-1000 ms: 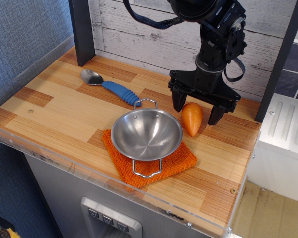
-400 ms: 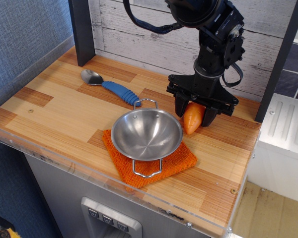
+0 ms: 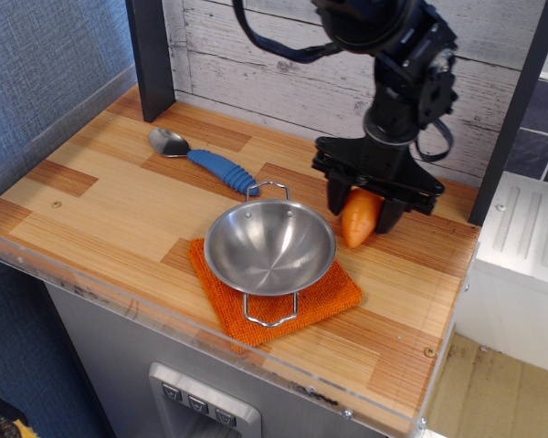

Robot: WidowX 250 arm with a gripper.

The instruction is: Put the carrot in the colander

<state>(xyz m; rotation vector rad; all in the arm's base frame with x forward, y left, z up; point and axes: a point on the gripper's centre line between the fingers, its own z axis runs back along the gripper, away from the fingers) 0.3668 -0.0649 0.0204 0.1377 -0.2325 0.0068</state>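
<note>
The orange toy carrot [image 3: 358,220] hangs point down between the fingers of my black gripper [image 3: 362,212], which is shut on its upper half. The carrot's tip is at or just above the wooden counter, right of the colander. The colander [image 3: 269,246] is a shiny steel bowl with two wire loop handles, resting on an orange woven cloth [image 3: 321,297] near the counter's front edge. The gripper is a short way to the right of the colander's rim and does not touch it.
A metal spoon with a blue handle [image 3: 221,168] lies behind and left of the colander. A dark post [image 3: 150,57] stands at the back left, and a white plank wall runs behind the counter. The counter's right edge is close to the gripper.
The fingers stood wide apart around the carrot a second ago; they have closed on it. The carrot now is at about the same height as before.
</note>
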